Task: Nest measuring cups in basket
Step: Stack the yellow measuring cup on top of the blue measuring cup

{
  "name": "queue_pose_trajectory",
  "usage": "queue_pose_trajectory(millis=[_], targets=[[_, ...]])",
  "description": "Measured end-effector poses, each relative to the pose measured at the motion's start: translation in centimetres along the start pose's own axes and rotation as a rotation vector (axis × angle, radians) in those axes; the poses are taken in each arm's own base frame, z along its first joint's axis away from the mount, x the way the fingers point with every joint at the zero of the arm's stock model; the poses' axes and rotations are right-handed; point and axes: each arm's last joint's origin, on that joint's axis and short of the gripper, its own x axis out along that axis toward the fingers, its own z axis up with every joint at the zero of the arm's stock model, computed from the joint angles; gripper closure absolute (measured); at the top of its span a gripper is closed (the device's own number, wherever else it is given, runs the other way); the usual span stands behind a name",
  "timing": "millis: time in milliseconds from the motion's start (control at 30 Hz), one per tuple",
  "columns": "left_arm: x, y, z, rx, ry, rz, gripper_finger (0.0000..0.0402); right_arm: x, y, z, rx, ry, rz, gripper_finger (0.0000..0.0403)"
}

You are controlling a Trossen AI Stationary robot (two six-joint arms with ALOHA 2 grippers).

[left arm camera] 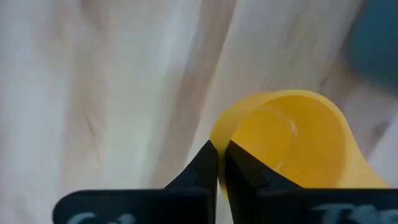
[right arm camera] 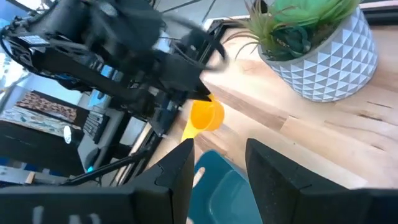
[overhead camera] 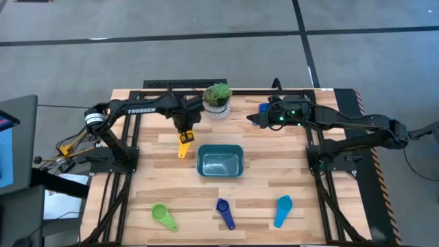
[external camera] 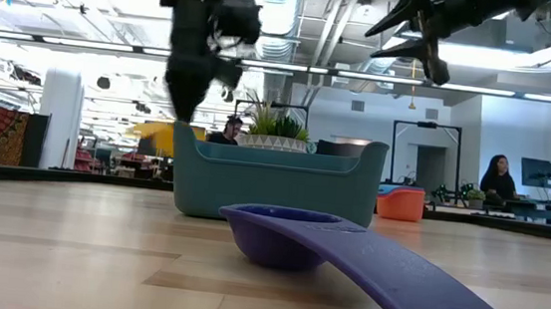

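The left gripper (left arm camera: 219, 163) is pinching the rim of the small yellow plastic measuring cup (left arm camera: 292, 140), fingers nearly together; so thin a hold is risking a slip or a twist. The cup is hanging above the desk (overhead camera: 274, 171), just beside the dark teal rectangular basket (overhead camera: 220, 162). The right gripper (right arm camera: 217, 168) is waiting to the right of the potted plant, fingers apart.

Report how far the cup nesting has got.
Done: nothing; the dark teal rectangular plastic basket looks empty. In hand: the left gripper is shut on the yellow plastic measuring cup beside the basket. Left: the green cup, dark blue cup and light blue cup lie on the table. The right gripper waits open.
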Motion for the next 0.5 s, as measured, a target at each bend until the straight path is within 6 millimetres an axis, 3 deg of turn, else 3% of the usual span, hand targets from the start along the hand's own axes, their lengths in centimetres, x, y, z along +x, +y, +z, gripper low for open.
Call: queue_pose_trajectory(millis=[233,500], targets=[[-4.9,1.1,5.4,0.077,-0.378,0.047,0.0400,-2.9,0.1,0.5,0.005,-0.096,-0.050,0.0234],[-4.5,2.0,11.4,0.119,-0.496,0.061,0.0401,-6.1,-0.1,0.4,0.035,-0.188,-0.117,0.0244]])
